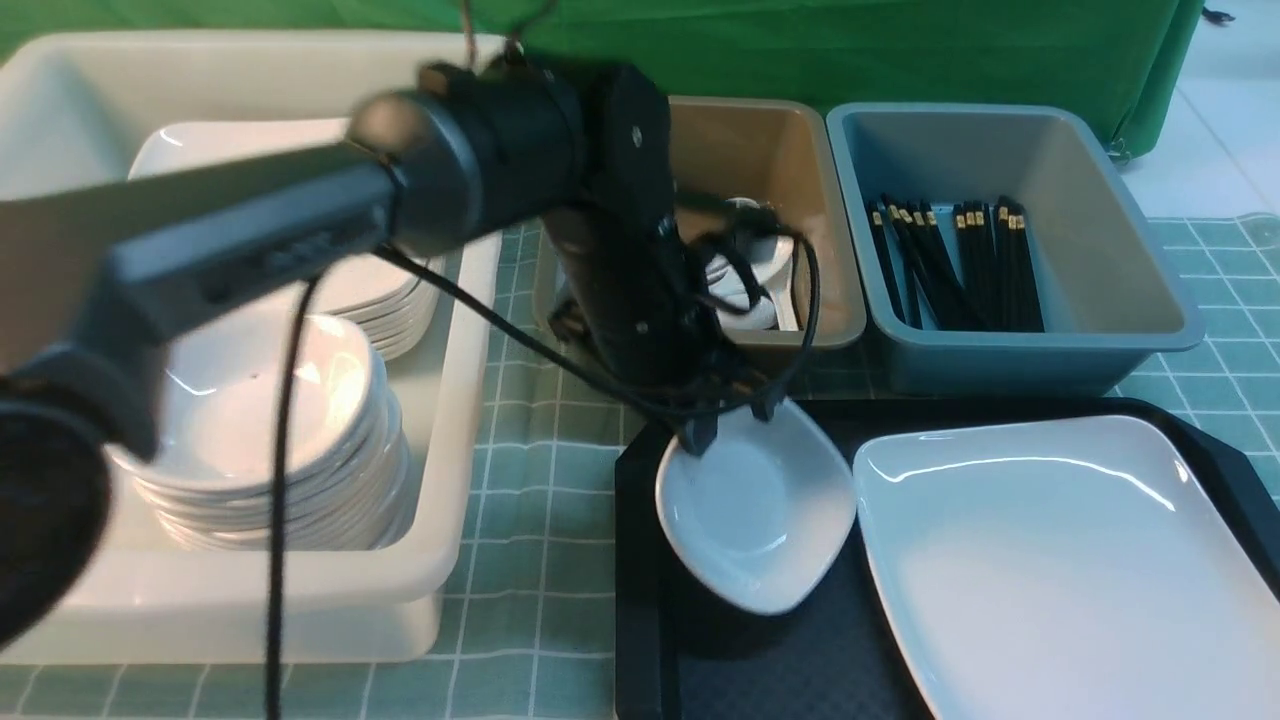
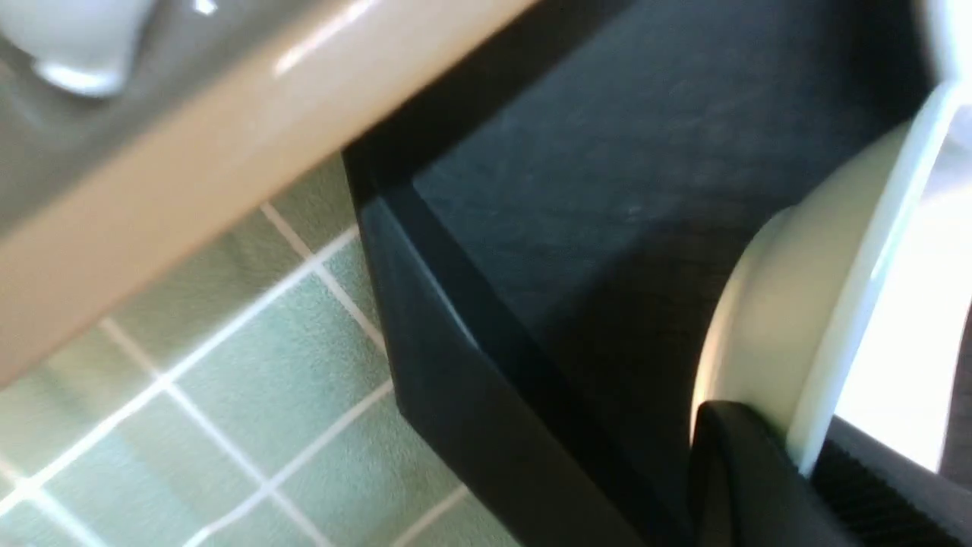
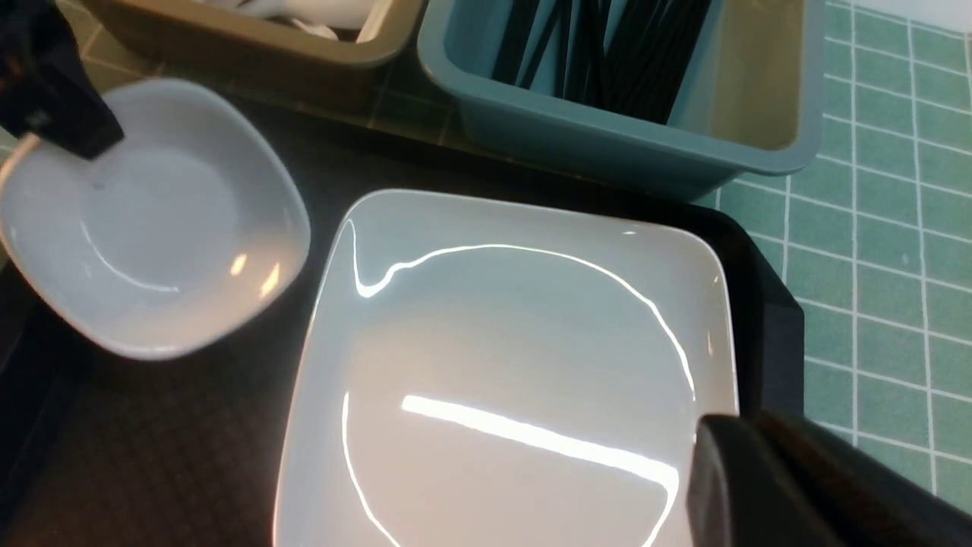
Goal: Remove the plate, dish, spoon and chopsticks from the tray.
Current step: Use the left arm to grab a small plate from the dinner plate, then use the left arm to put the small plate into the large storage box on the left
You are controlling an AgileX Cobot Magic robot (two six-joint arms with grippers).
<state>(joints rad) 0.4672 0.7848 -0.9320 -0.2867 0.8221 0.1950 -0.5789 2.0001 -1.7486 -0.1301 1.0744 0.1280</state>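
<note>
My left gripper is shut on the far rim of a small white dish and holds it tilted just above the left end of the black tray. In the left wrist view the dish rim sits pinched between the fingers. The large white plate lies flat on the tray's right part. My right gripper hovers over the plate's right edge, jaws together and empty. Black chopsticks lie in the blue-grey bin. White spoons lie in the brown bin. No spoon or chopsticks show on the tray.
A white tub at the left holds stacks of plates and small dishes. The brown bin and blue-grey bin stand right behind the tray. A green checked cloth covers the table.
</note>
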